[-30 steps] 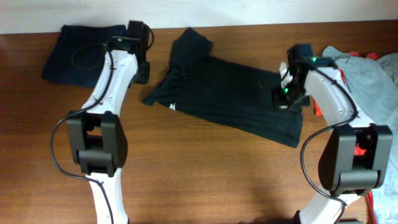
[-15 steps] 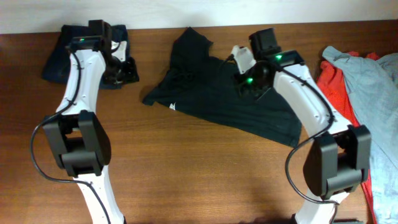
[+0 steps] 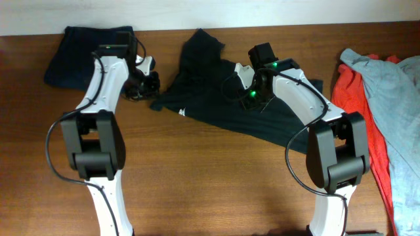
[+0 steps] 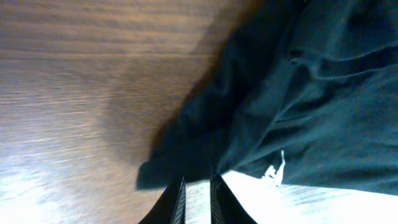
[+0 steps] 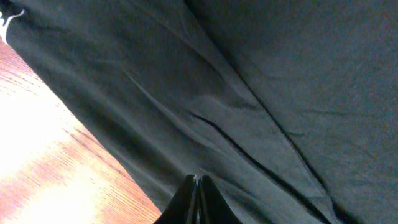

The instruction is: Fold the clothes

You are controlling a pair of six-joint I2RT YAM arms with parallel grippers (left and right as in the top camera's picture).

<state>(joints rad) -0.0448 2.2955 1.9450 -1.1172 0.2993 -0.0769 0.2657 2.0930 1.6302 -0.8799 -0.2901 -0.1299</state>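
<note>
The black T-shirt [image 3: 205, 95] lies spread and crumpled at the table's back middle, with a small white mark [image 3: 182, 112] near its left hem. My left gripper [image 3: 146, 84] is just left of the shirt's left edge. In the left wrist view its fingers [image 4: 197, 190] are a little apart, bare table shows between them, and the shirt [image 4: 298, 106] and mark [image 4: 273, 171] lie just ahead. My right gripper [image 3: 252, 93] hovers over the shirt's middle. In the right wrist view its fingers [image 5: 196, 182] are closed together, empty, above the wrinkled cloth [image 5: 261, 93].
A folded navy garment [image 3: 69, 58] lies at the back left. A red garment [image 3: 351, 92] and a pale grey-blue one [image 3: 394, 82] are heaped at the right edge. Bare wooden table [image 3: 210, 177] fills the front.
My left gripper moved from over the navy garment rightward to the black shirt's left edge. My right gripper moved left from the shirt's right side to its middle.
</note>
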